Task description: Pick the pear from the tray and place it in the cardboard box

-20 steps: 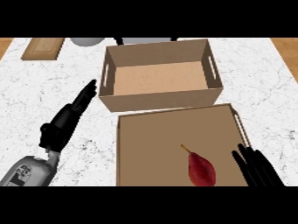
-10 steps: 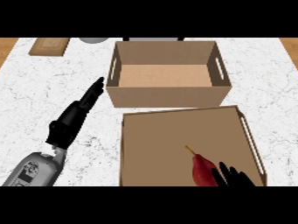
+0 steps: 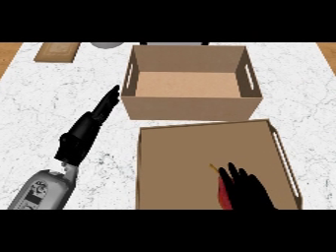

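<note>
At the lower edge of the head view, the right robot hand (image 3: pixel 249 193) comes in over the tray (image 3: pixel 181 157), palm down. Its black fingers (image 3: pixel 233 173) are stretched forward, not curled, so the hand is open. They lie over the right side of the pear (image 3: pixel 222 195), the only fruit in view. It is dark red and lies on the tray's floor in the near part. Its thin stem points away from the robot and to the left. Whether the fingers touch the pear cannot be told.

The one tray is a shallow brown one with a long handle slot in its right rim. It rests on the white marbled counter (image 3: pixel 32 113).

To the left, the grey left forearm (image 3: pixel 43 189) rises from the lower edge and carries small dark markings too small to read. The left robot hand (image 3: pixel 89 130) is open, fingers straight and together, slanting up and to the right. Its tips are near the front left corner of the cardboard box (image 3: pixel 192 107) without touching it. This hand is over bare counter, well apart from the tray.

The single cardboard box stands just beyond the tray, open at the top, with a handle cut-out in each side wall. No print shows on it.

At the counter's far edge lie a small wooden board (image 3: pixel 57 51) on the left and, beside it, part of a pale round object (image 3: pixel 107 45).
</note>
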